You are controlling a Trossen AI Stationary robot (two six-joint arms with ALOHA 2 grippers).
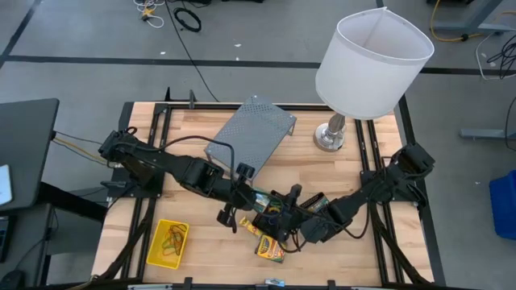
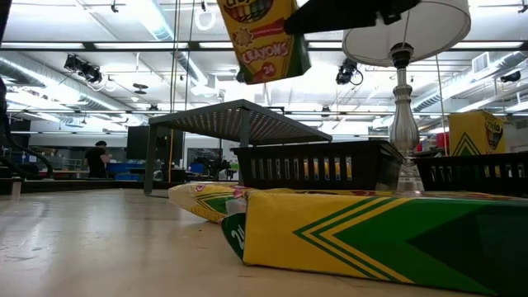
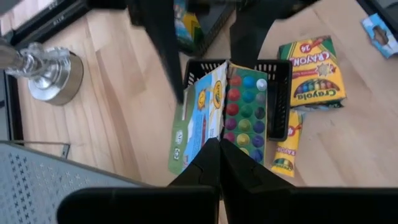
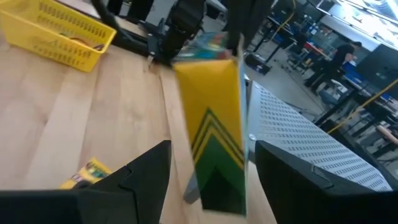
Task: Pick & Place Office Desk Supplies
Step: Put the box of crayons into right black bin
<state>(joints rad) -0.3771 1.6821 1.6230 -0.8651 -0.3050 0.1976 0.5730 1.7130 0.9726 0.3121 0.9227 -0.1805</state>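
My left gripper (image 3: 219, 158) is shut on an open yellow-green crayon box (image 3: 233, 106), held in the air (image 2: 264, 37) over a black mesh tray (image 3: 280, 93). My right gripper (image 4: 212, 149) is open. Its fingers stand on either side of that same box (image 4: 214, 137) without touching it. Both grippers meet over the table's middle. Two more crayon boxes (image 3: 314, 71) lie flat on the wood beside the tray. The yellow basket (image 1: 167, 244), with coloured loops in it, sits near the left near corner. A second mesh tray (image 2: 478, 173) shows in the low view. My left gripper pinches the open crayon box at its upper edge, where the lid flap meets the row of crayon tips (image 3: 219, 134). The fingers come from above, pointing down. The box hangs below them, lifted clear of the table and slightly tilted (image 2: 264, 37).
A grey perforated metal riser (image 1: 250, 133) stands in the table's middle toward the far edge. The white-shaded lamp (image 1: 372, 60) has its metal foot (image 1: 330, 137) at the far right. A small blue-white packet (image 3: 379, 31) lies on the wood. Bare wood shows left of the tray.
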